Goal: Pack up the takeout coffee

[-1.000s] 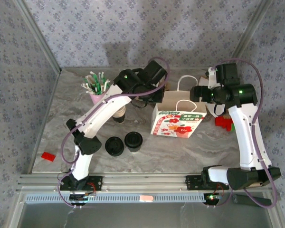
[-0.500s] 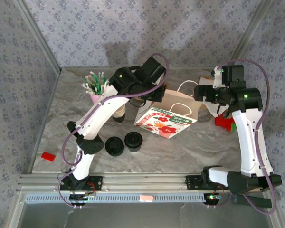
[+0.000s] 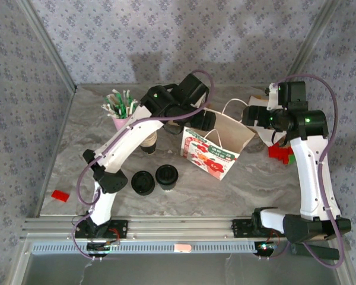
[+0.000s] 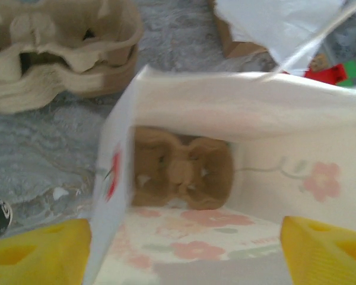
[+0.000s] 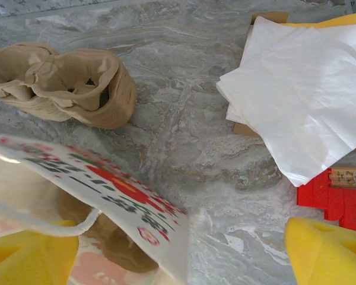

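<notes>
The takeout coffee (image 3: 167, 176), a white cup under a black lid, stands on the table in front of the bag. The white floral paper bag (image 3: 216, 145) leans at mid-table with its mouth open. A brown cup carrier (image 4: 181, 169) lies at the bottom of the bag (image 4: 296, 148). My left gripper (image 3: 197, 122) hovers over the bag's back left rim; its yellow fingertips (image 4: 41, 258) stand wide apart, open (image 4: 184, 261), straddling the mouth. My right gripper (image 3: 250, 116) is open (image 5: 178, 255) by the bag's right side, the bag's handle (image 5: 47, 221) beside its left finger.
A low pile of black lids (image 3: 142, 182) sits left of the coffee. A stack of white cups (image 3: 149, 142) and a pink cup of stirrers (image 3: 120, 110) stand at the left. Spare carriers (image 5: 71, 83), napkins (image 5: 296, 89) and red blocks (image 3: 280, 152) lie behind and right.
The bag has tipped and shifted left, now leaning open. My left gripper has opened over its rim. The right arm drew back slightly to the right.
</notes>
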{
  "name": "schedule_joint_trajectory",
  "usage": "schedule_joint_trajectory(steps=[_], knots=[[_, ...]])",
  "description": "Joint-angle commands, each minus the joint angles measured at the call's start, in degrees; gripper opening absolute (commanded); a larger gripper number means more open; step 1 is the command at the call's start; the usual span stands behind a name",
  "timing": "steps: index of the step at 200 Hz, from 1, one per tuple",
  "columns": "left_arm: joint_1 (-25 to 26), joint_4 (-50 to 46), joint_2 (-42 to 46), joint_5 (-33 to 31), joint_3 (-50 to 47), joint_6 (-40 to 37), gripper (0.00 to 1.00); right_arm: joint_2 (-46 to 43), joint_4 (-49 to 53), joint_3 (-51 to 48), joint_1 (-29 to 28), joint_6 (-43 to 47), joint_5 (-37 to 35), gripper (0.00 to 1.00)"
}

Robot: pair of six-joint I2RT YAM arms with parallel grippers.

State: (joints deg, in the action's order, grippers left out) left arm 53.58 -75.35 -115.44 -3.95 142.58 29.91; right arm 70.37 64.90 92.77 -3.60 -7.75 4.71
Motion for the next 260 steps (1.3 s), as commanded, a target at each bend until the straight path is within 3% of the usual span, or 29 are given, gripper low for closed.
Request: schedule_joint_trajectory(steps=[1,56,118,172,199,223,248,260], knots=[[-1.57,2.40,4.96,-3.52,-0.83,-0.82,0.97,-1.30,0.10,0.22,0.60,-0.51,0.91,0.92],[-3.64,-0.40,9.64,-11.43,-1.46,-1.95,1.00,-1.51,0.81,1.07,0.62,-0.22,3.06,0.92],[-5.23,-0.85,12.68,-10.18,-1.66,-2.86,1.00,0.90,-4.80,2.45,0.17,5.35,16.61,0.85],[-5.03,4.49,17.76,-5.24,-13.42,-0.66,1.00,9.87,-4.95,7.25,-3.06,5.55,16.69,0.50],[-4.98,7.86,20.26,-4.05,-19.36,0.36,1.00,10.41,-4.55,8.42,-5.97,4.79,14.34,0.26],[-5.07,8.39,20.87,-3.96,-20.50,0.32,1.00,9.92,-5.49,8.62,-7.97,2.62,13.66,0.11],[-5.10,8.46,21.17,-4.10,-19.98,0.24,1.00,8.73,-8.89,6.81,-7.37,-2.13,15.35,0.00],[-5.07,8.55,21.46,-4.31,-20.06,0.28,1.00,7.87,-11.44,5.56,-5.95,-4.55,16.19,0.00]])
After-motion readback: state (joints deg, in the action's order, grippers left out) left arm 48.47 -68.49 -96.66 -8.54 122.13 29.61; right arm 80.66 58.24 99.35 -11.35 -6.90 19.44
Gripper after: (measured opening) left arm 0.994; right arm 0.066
